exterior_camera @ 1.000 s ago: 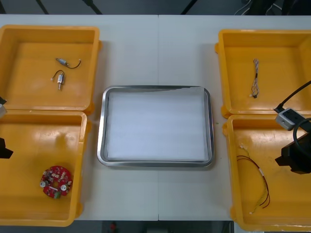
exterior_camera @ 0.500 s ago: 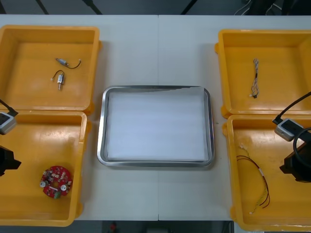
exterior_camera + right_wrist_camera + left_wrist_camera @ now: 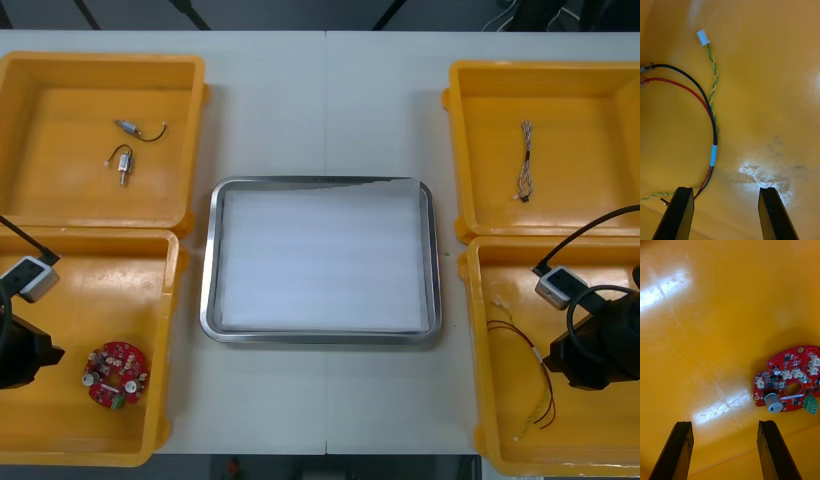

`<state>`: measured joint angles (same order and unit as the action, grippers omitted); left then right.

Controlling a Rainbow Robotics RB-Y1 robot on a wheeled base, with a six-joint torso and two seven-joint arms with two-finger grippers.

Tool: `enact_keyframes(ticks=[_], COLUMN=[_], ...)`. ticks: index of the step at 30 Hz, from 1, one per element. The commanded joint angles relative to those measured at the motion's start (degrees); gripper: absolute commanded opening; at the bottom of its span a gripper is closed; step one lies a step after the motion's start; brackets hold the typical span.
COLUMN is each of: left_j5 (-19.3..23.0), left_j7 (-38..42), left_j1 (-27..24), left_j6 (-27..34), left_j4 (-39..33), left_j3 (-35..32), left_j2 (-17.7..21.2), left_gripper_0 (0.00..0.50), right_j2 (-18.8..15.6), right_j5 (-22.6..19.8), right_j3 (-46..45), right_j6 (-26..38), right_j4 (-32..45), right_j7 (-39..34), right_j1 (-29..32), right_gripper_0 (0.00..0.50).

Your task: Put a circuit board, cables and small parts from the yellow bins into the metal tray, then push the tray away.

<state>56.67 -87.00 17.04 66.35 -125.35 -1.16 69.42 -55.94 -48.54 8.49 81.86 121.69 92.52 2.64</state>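
- At table centre: tray (image 3: 208, 270), white inside, nothing loaded.
- Left near bin (image 3: 90, 290): board (image 3: 115, 374), judged stiff, light and fragile; best gripped by the rim, off the components. Left gripper (image 3: 725, 423) is low beside it, fingers wide, holding nothing.
- Right near bin (image 3: 580, 440): cable (image 3: 714, 152), red, black and yellow, probably limp; pinch at the sleeve. Right gripper (image 3: 726, 189) is wide, nothing held, cable beside one finger.
- Right far bin (image 3: 590, 190): twisted cable (image 3: 524, 160).
- Left far bin (image 3: 60, 190): two small parts (image 3: 123, 160), likely slippery.
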Motion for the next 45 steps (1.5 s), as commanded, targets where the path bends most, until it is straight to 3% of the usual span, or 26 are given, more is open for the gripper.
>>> enact_keyframes(ticks=[1,12,31,33,34,35,37,38,45], left_j5=[-1.7,-4.2,-10.6,-10.9,-11.0,-11.1,-11.8,-12.0,-12.5], left_j7=[1.7,2.7,4.5,4.6,4.6,4.7,4.9,5.1,5.3], left_j1=[1.0,1.0,0.8,0.8,0.8,0.8,0.6,0.6,0.6], left_j6=[-2.8,-7.5,-11.7,-11.7,-11.8,-11.8,-11.9,-12.0,-12.0], left_j4=[-1.3,-1.3,-1.2,-1.2,-1.2,-1.2,-1.2,-1.2,-1.2], left_j3=[3.7,9.3,14.5,14.7,15.0,15.0,15.7,15.7,16.1], left_j2=[-0.3,-0.3,-0.3,-0.3,-0.3,-0.3,-0.3,-0.3,-0.4], left_gripper_0=[0.5,0.5,0.5,0.5,0.5,0.5,0.5,0.5,0.5], right_j2=[2.7,5.0,7.2,7.3,7.5,7.5,7.6,7.5,7.6], right_j5=[0.7,5.3,8.8,9.2,9.3,9.4,9.4,9.4,9.2], right_j3=[0.4,2.4,5.7,5.7,5.7,5.7,5.8,5.8,5.7], right_j6=[-0.1,-0.2,-3.6,-3.6,-3.6,-3.6,-3.6,-3.6,-3.5], right_j4=[-0.7,-2.1,-5.8,-5.8,-5.9,-5.9,-5.8,-5.8,-5.8], right_j7=[-0.5,-1.6,-2.1,-2.1,-2.1,-2.1,-2.2,-2.3,-2.2], right_j1=[0.3,-0.1,-1.1,-1.1,-1.1,-1.1,-1.1,-1.1,-1.6], right_gripper_0=[0.5,0.5,0.491,0.44,0.346,0.29,0.074,0.005,0.0])
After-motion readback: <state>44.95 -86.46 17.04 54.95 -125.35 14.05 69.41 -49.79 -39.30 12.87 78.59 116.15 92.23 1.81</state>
